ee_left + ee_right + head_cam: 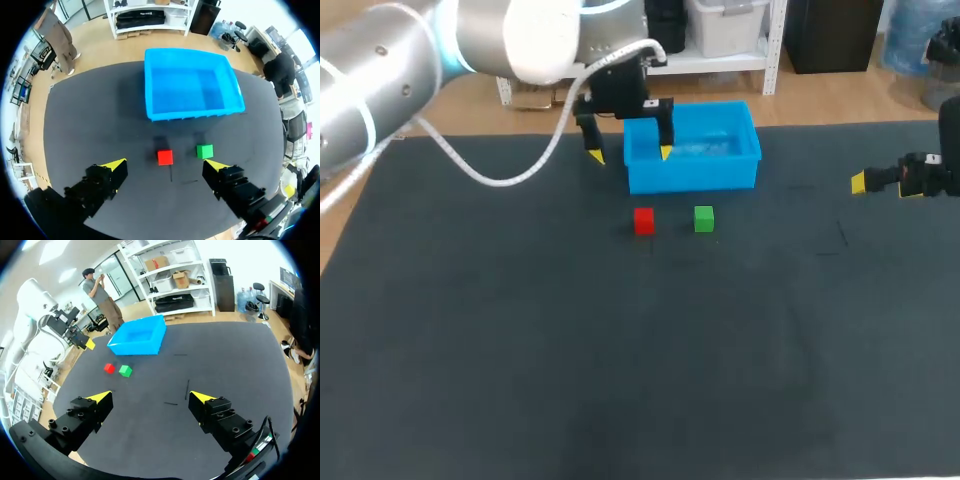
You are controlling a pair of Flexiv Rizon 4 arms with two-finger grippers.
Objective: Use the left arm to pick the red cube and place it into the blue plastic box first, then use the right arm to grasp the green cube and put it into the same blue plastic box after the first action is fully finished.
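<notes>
A red cube [643,220] and a green cube [704,218] sit side by side on the dark mat, just in front of the blue plastic box [692,147], which looks empty. My left gripper [630,153] hangs open high above the red cube. In the left wrist view the red cube [165,157] lies just ahead of the open left gripper [166,164], between its two fingers' lines, with the green cube [204,150] close to one tip and the box [190,84] beyond. My right gripper [882,183] stands open at the far right; the right wrist view shows the cubes [109,368] [125,371] and box [138,335] far ahead.
The dark mat [620,350] covers the whole table. A few thin dark marks lie on it right of the cubes [840,235]. Nothing else stands on the mat.
</notes>
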